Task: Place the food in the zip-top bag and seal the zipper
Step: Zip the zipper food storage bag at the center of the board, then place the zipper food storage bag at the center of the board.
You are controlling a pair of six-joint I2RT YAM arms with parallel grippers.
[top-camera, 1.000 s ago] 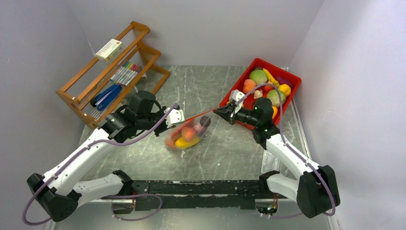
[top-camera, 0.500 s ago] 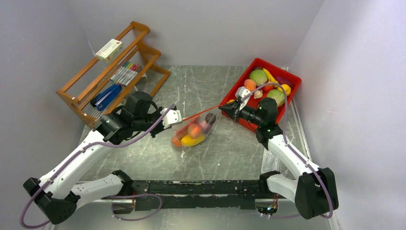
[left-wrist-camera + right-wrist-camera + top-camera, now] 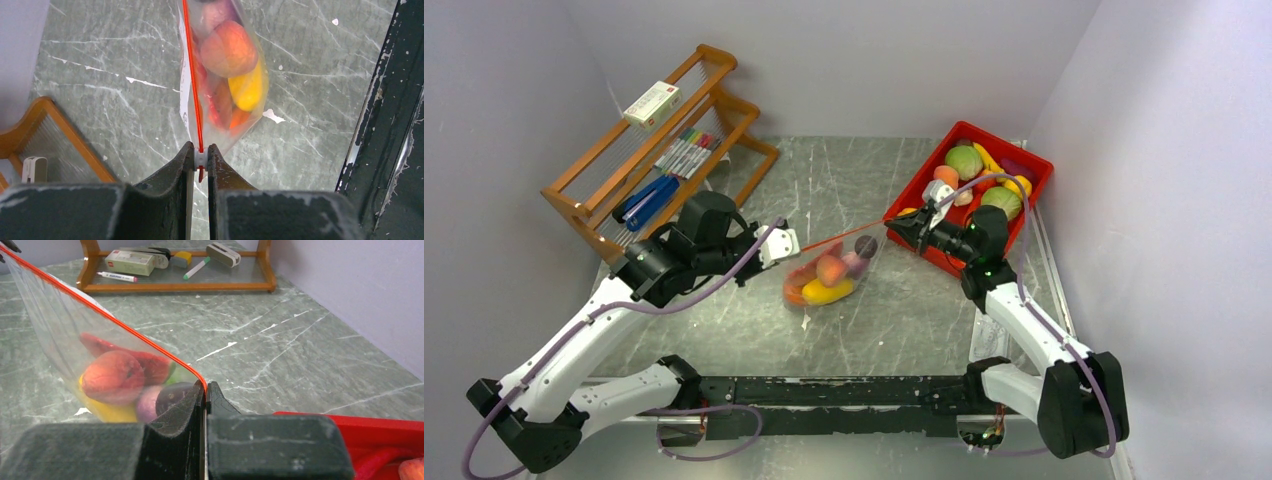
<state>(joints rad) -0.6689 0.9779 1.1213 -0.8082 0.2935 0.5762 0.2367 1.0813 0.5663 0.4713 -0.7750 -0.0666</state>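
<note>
A: The left pincer (image 3: 200, 161) and right pincer (image 3: 205, 391) each pinch 1 end of the zipper (image 3: 192, 85). The zip-top bag (image 3: 852, 285), with the food (image 3: 829, 270) inside, is slung mid-tabletop (image 3: 904, 310).
B: Risk?
A: Overpulling could slip an end free. The red bin (image 3: 1014, 148) crowds the right pincer, and the wooden rack (image 3: 717, 57) the left.

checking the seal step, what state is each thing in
clear crinkly zip-top bag, held taut between both pincers, food inside
orange-red zipper strip, stretched straight, looks pressed together
left pincer, shut on zipper strip
right pincer, shut on zipper strip
red plastic tray, holding more toy fruit
</note>
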